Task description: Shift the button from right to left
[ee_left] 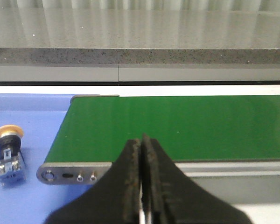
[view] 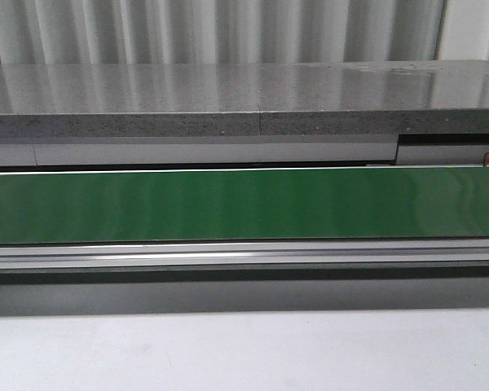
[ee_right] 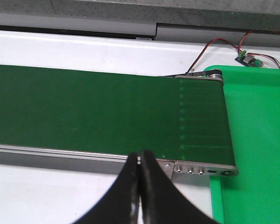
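The button [ee_left: 9, 154], with a yellow-orange cap, black collar and blue-and-clear body, lies on the blue tray [ee_left: 32, 116] beside the end of the green conveyor belt [ee_left: 177, 126] in the left wrist view. My left gripper [ee_left: 142, 140] is shut and empty, over the belt's near edge, apart from the button. My right gripper [ee_right: 140, 155] is shut and empty at the near rail of the belt [ee_right: 107, 112], close to its other end. No gripper and no button show in the front view.
The green belt [view: 244, 204] runs across the front view with a metal rail [view: 244, 254] before it and a grey stone ledge [view: 244, 102] behind. A green tray [ee_right: 256, 140] lies past the belt's end, with a small wired circuit board [ee_right: 246, 58] behind it.
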`<state>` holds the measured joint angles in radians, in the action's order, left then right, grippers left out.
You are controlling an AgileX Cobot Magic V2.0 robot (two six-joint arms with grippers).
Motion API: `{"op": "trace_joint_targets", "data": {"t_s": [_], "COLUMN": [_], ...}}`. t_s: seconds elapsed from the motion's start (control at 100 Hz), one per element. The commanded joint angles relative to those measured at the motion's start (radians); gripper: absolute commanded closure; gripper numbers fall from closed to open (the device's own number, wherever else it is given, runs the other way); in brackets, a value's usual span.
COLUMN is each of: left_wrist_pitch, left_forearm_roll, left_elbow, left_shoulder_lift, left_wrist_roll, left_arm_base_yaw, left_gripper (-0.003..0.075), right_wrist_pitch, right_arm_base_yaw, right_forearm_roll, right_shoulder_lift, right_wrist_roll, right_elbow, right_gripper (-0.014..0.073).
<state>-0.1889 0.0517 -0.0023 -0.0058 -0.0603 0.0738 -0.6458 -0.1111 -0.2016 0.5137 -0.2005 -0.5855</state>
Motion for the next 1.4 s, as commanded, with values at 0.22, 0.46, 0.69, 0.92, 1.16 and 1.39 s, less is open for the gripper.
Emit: {"op": "trace_joint_targets", "data": {"t_s": [0.22,0.46,0.69,0.92,1.16,1.39], "left_wrist_pitch": [0.154,0.154,0.154,0.154,0.154,0.154], "left_forearm_roll": [0.006,0.006,0.006,0.006,0.006,0.006], "left_elbow": [0.026,0.026,0.026,0.026,0.026,0.026], "left_shoulder_lift": [-0.03,-0.03,-0.03,-0.03,-0.03,-0.03], "left_wrist_roll": [0.001,0.001,0.001,0.001,0.001,0.001], "left_arm_base_yaw": [0.008,0.008,0.008,0.008,0.008,0.008], "left_gripper": [0.074,0.074,0.074,0.074,0.074,0.074], "right_wrist_pitch": [0.067,0.067,0.067,0.067,0.086,0.252], "right_arm_base_yaw": [0.002,0.002,0.002,0.002,0.002,0.05], "right_forearm_roll": [-0.002,-0.002,-0.002,-0.002,0.003,0.028], "right_shoulder_lift": [0.004,0.004,0.004,0.004,0.004,-0.06], "right_wrist_roll": [-0.009,-0.009,-0.009,-0.009,-0.009,-0.004], "right_elbow": [-0.027,-0.027,-0.027,-0.027,-0.022,0.083], "right_gripper": [0.0661,0.0661,0.0661,0.0661,0.0661,0.0661]}}
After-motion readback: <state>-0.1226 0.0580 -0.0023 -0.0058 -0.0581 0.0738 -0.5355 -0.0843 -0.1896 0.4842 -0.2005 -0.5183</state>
